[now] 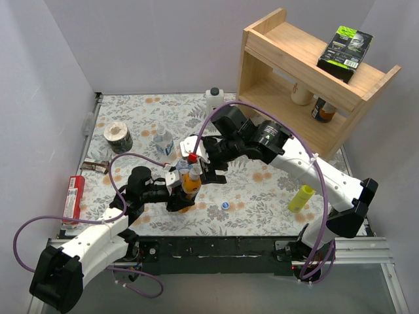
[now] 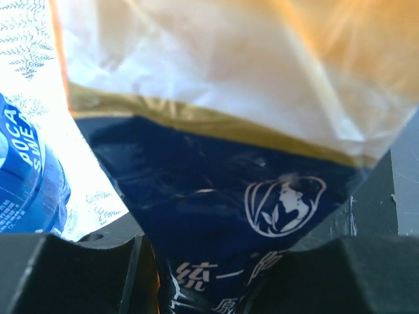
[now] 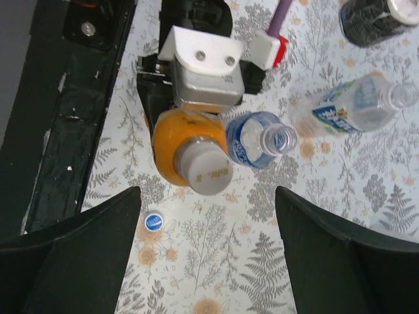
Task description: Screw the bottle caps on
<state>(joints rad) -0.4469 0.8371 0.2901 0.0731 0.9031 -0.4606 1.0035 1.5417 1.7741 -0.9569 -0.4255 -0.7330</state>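
1. The left tool (image 2: 206, 268) is clamped tight on the orange bottle (image 3: 171, 140), which stands upright on the table (image 3: 216, 275). The bottle's dark blue label shows a white woman's-profile emblem and Chinese characters beginning "统一".
2. A whitish cap (image 3: 204, 171) sits on that bottle's neck; its faint print is unreadable.
3. The right tool (image 3: 208, 196) hangs over it, jaws spread wide, gripping nothing.
4. Just beside stands an uncapped clear bottle (image 2: 26, 176), its blue label showing "POCA" and "SWEA".
5. The blue cap (image 3: 154, 222) lies on the table nearby; its white print is too small to read.

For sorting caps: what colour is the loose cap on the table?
The loose cap is blue; best in the right wrist view.
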